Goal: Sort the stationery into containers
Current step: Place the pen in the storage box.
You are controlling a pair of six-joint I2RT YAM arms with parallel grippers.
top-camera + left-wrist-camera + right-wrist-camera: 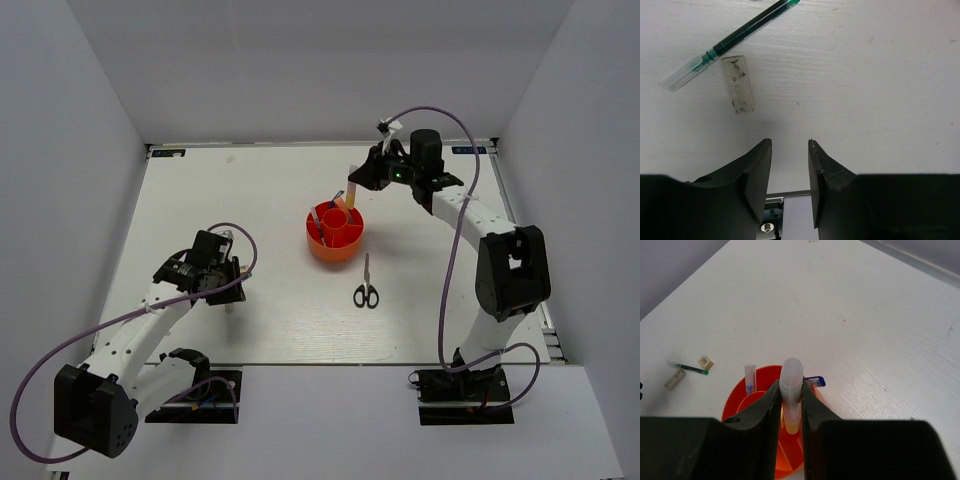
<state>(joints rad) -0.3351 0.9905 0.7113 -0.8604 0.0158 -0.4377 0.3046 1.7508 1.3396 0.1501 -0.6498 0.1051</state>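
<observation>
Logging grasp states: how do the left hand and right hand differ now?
The left hand is open and empty; the right hand is shut on a clear-capped yellow highlighter. The left hangs over white table, the right over the round orange tub. Both are black.

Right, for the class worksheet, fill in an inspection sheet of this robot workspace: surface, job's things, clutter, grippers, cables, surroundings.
Surface: white table, lightly scuffed.
Job's things: orange tub mid-table, a blue pen standing in it; scissors lying on the table nearer the arms; green pen lying loose by the left arm.
Clutter: grubby white block beside the green pen; small tan cube close by.
Grippers: left gripper open and empty over bare table; right gripper shut on the highlighter, over the tub.
Cables: purple cable looping off each arm; no snag seen.
Surroundings: grey walls on three sides; nothing else seen.
</observation>
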